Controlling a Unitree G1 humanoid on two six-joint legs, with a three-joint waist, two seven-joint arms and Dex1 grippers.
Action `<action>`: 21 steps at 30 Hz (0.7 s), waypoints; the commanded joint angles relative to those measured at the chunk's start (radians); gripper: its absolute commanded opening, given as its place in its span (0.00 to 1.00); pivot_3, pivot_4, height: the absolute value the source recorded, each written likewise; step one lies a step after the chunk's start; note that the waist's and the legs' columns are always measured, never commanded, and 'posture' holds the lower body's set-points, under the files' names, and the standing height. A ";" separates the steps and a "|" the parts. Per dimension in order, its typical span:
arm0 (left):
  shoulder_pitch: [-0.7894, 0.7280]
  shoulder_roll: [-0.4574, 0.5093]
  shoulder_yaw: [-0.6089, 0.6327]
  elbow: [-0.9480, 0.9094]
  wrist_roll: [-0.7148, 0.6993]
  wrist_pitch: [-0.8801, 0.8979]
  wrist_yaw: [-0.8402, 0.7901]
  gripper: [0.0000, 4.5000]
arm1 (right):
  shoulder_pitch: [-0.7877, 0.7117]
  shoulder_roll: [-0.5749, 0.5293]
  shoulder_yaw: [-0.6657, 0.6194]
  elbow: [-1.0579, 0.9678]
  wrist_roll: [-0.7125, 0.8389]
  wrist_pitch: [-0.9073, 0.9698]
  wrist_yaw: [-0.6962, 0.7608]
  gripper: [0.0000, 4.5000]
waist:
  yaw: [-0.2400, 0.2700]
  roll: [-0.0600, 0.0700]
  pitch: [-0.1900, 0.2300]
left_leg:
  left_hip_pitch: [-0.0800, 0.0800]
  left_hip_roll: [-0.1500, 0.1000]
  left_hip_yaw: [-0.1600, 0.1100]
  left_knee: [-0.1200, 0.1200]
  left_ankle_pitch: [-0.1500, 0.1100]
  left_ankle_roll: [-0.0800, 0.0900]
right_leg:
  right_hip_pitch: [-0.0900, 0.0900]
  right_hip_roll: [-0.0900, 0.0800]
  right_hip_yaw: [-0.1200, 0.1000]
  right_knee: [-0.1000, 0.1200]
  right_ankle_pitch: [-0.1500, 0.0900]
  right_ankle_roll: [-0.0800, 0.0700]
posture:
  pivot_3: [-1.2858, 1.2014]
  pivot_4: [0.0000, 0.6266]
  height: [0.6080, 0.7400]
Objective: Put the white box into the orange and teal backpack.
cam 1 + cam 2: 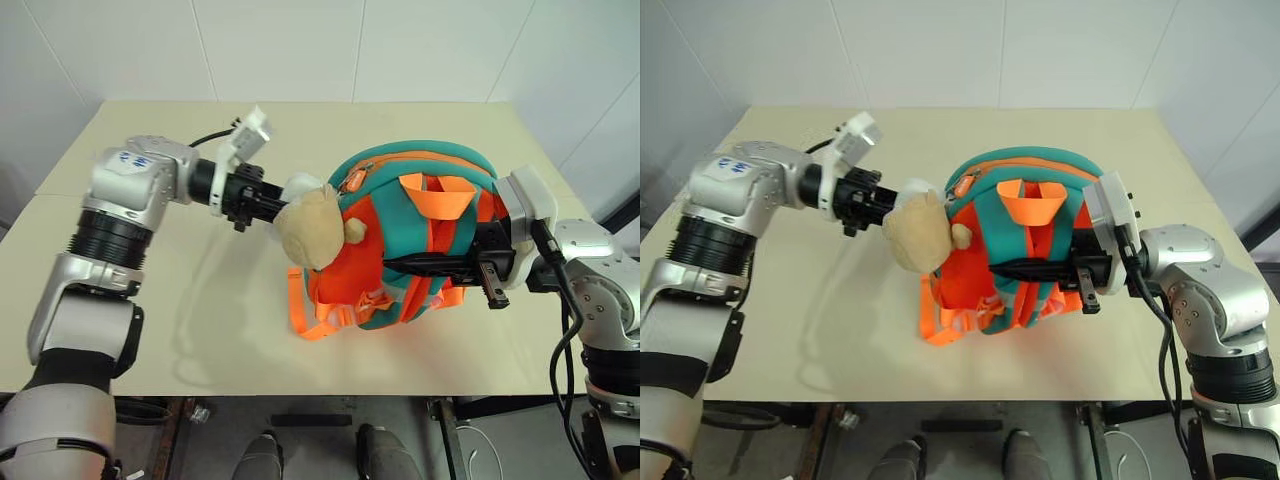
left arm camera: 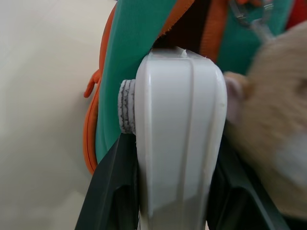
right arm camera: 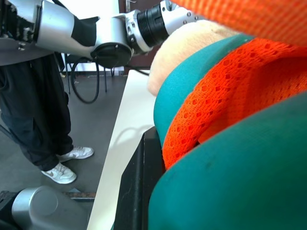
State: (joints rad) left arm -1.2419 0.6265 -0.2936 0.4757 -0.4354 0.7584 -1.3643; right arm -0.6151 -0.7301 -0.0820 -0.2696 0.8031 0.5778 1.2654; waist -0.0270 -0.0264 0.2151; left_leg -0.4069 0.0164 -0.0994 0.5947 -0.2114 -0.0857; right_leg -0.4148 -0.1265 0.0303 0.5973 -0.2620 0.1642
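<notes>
Figure: Inserting the white box into the held backpack.
Head view: my right gripper (image 1: 487, 268), clamped on a strap, props the orange and teal backpack (image 1: 415, 235) upright on the table (image 1: 150, 300). Left wrist view: my left gripper (image 2: 175, 191) clasps the white box (image 2: 180, 134), its end at the backpack's opening beside the plush bear (image 1: 312, 228); insertion step, which next calls for a push inward.

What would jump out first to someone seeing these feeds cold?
The bright orange and teal soft backpack standing mid-table, a tan plush bear head on its front. The left claw holds the flat white rounded box at the bag's opening beside the bear. The right claw is shut on the backpack's side, steadying it.
</notes>
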 commanded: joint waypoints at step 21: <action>0.024 -0.010 0.082 -0.093 0.084 -0.016 -0.017 0.96 | -0.002 0.014 -0.030 -0.062 0.027 -0.006 -0.043 0.00 | -0.003 0.000 0.000 | 0.000 0.000 0.000 0.002 0.000 0.000 | 0.001 0.000 0.001 0.001 0.001 0.001 | 0.52 0.24 1.00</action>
State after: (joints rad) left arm -1.2109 0.5774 -0.2477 0.4357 -0.3306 0.7332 -1.3432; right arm -0.6116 -0.7159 -0.0820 -0.2969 0.8099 0.5877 1.2308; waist -0.0301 -0.0262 0.2152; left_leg -0.4066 0.0163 -0.0992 0.5969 -0.2115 -0.0857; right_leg -0.4142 -0.1260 0.0314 0.5982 -0.2614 0.1651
